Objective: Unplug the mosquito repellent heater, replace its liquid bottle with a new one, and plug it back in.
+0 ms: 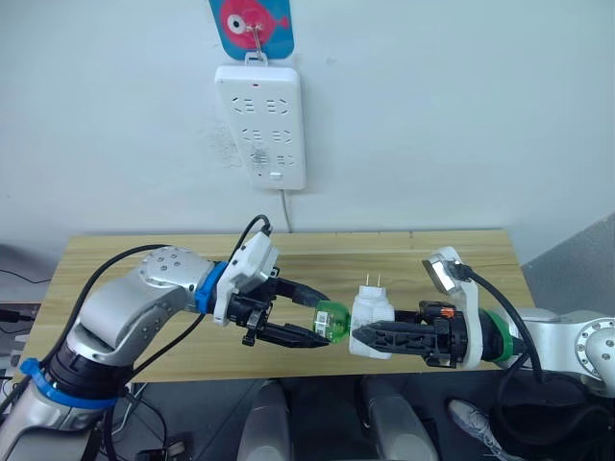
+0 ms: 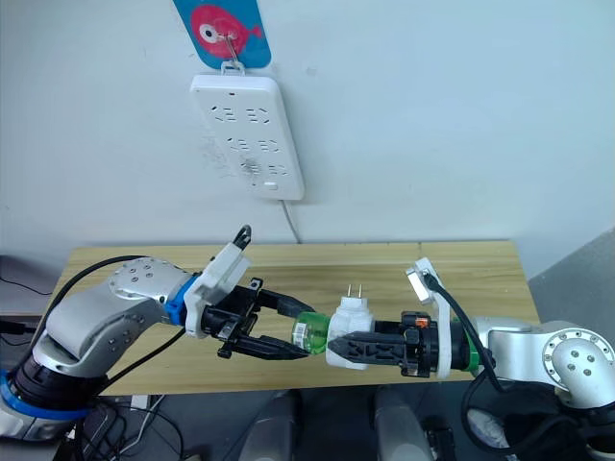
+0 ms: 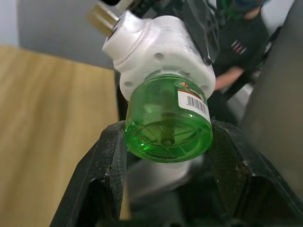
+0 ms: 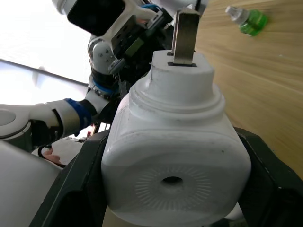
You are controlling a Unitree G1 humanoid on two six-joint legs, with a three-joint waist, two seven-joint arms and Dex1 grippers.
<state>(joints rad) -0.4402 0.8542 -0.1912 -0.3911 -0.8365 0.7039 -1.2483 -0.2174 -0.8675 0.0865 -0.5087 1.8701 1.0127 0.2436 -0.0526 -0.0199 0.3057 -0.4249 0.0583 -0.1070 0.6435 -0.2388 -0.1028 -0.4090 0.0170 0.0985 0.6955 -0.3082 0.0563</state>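
My right claw (image 1: 370,338) sits at the lower centre-right of the head view, its two black fingers closed against the sides of the mosquito repellent heater (image 1: 370,322). The heater is held above the front edge of the wooden surface (image 1: 125,254), off the power strip (image 1: 261,125) that hangs on the wall at the upper centre. Its two metal prongs (image 1: 372,280) point upward. In my right wrist view the round vent hole (image 4: 172,180) faces the camera.

My left claw (image 1: 312,322) reaches in from the left, and its fingers are pinched on its liquid bottle (image 1: 332,320), the green one whose neck meets the left side of the heater. In my left wrist view the bottle's flat base faces the camera and a barcode label (image 3: 194,100) shows on its side.

The new one (image 4: 248,19) stands upright on the wood, whitish cap on, well apart from both claws.
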